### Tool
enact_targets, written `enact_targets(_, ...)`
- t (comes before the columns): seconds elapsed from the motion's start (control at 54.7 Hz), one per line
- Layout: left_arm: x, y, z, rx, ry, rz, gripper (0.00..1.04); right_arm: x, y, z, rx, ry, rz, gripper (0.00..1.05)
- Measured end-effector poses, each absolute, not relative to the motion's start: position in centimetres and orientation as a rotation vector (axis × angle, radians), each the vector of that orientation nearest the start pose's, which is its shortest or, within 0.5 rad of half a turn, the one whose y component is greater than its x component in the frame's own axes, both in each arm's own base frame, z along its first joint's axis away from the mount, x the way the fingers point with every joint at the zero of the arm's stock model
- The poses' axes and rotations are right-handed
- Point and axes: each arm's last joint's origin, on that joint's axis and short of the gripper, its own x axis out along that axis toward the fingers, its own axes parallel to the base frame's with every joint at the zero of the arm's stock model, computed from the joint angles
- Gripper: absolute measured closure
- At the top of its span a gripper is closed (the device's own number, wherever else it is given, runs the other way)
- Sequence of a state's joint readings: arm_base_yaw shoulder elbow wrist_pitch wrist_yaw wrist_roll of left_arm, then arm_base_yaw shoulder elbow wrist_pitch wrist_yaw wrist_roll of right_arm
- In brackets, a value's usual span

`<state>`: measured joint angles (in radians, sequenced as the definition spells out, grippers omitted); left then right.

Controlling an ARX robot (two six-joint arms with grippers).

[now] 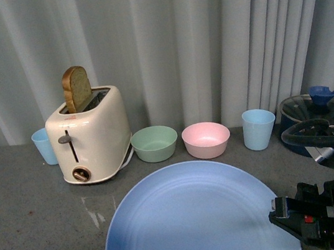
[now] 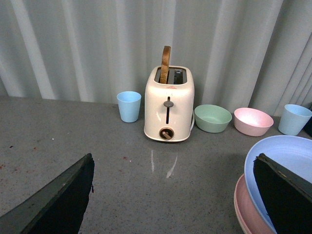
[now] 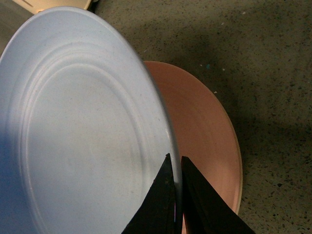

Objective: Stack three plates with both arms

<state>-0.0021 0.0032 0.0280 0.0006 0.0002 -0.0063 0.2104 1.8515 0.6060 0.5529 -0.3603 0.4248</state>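
The light blue plate (image 1: 188, 222) hangs tilted, low in the front view. My right gripper (image 1: 282, 213) is shut on its right rim. In the right wrist view the two fingers (image 3: 174, 158) pinch the edge of this plate (image 3: 78, 131). The pink plate (image 3: 204, 131) lies flat on the counter just beneath and beside it. My left gripper (image 2: 174, 158) is open above bare counter, with nothing between its fingers. Its right finger (image 2: 285, 195) stands in front of the light blue plate (image 2: 287, 153) and the pink plate (image 2: 246, 207).
Along the back, in front of the curtain, stand a blue cup (image 1: 44, 146), a cream toaster (image 1: 90, 139) holding a slice of bread, a green bowl (image 1: 154, 143), a pink bowl (image 1: 206, 139) and a second blue cup (image 1: 259, 129). A lidded pot (image 1: 319, 111) stands at the far right.
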Motion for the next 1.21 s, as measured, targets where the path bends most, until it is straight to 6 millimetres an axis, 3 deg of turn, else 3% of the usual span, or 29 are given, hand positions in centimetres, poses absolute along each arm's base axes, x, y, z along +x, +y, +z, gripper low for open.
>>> enact_targets(0.476, 9.6, 0.0, 17.3, -0.006, -0.026, -0.002, 0.07, 29.2, 6.5, 6.7, 0.447, 0.868, 0.329, 1.01)
enact_targets(0.915, 9.6, 0.0, 17.3, -0.006, -0.026, -0.002, 0.07, 29.9, 7.3, 6.0, 0.413, 0.894, 0.336, 1.01)
enact_targets(1.207, 9.6, 0.0, 17.3, -0.006, -0.026, -0.002, 0.07, 30.0, 6.3, 6.7, 0.421, 0.863, 0.339, 0.53)
